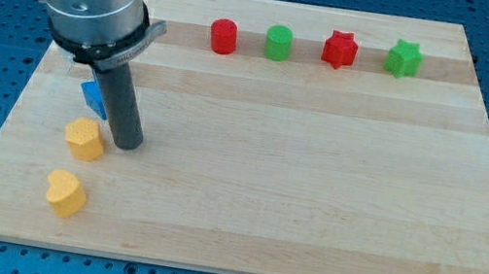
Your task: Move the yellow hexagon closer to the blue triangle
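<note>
My tip point(127, 143) is resting on the wooden board point(312, 207). It has no fingers, so nothing is being grasped; it works by pushing only. The yellow hexagon point(85, 138) is sitting just beside my tip, on its view-left side, apparently touching or nearly so. The blue triangle point(93, 98) is lying just above the hexagon, partly hidden behind the rod. The two blocks are already sitting close together, so the task appears nearly complete. A yellow heart point(65, 192) is lying below my tip. The red cylinder point(224, 36), green cylinder point(279, 42), red star point(339, 50) and green star point(402, 59) are lining the far edge, well apart from my tip.
</note>
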